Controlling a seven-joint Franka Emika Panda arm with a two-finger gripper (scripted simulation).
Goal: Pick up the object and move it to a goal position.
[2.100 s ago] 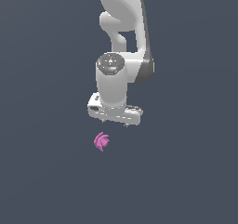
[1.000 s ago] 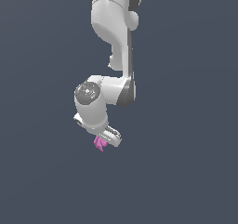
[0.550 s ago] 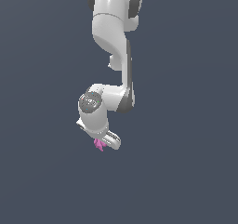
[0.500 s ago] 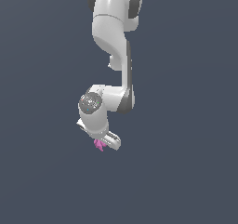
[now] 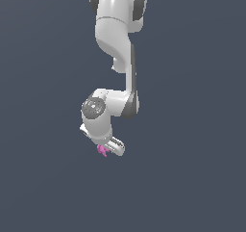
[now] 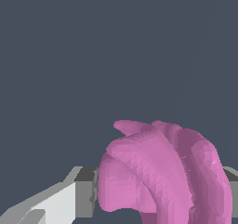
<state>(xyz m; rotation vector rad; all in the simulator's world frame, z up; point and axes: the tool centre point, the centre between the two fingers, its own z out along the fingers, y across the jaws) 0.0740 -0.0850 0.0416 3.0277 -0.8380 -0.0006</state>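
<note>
The object (image 5: 101, 150) is a tiny magenta-pink lump with pointed lobes, showing just under the white hand in the exterior view. My gripper (image 5: 105, 151) is tilted and lowered over it, so the hand covers part of it. In the wrist view the object (image 6: 158, 172) fills the space between my fingers, its ridged lobes curving upward. One grey-padded finger (image 6: 86, 193) sits against its side, and the edge of the other finger (image 6: 231, 179) shows against the opposite side. The gripper (image 6: 160, 197) is shut on the object.
The white arm (image 5: 117, 43) reaches down from the top of the exterior view, with its elbow (image 5: 127, 103) bent beside the hand. Plain dark grey-blue fills everything around it; no other object, container or edge shows.
Two seconds ago my gripper hung above the object. It then came down and tilted over it. In the last half second the arm and the object have barely shifted.
</note>
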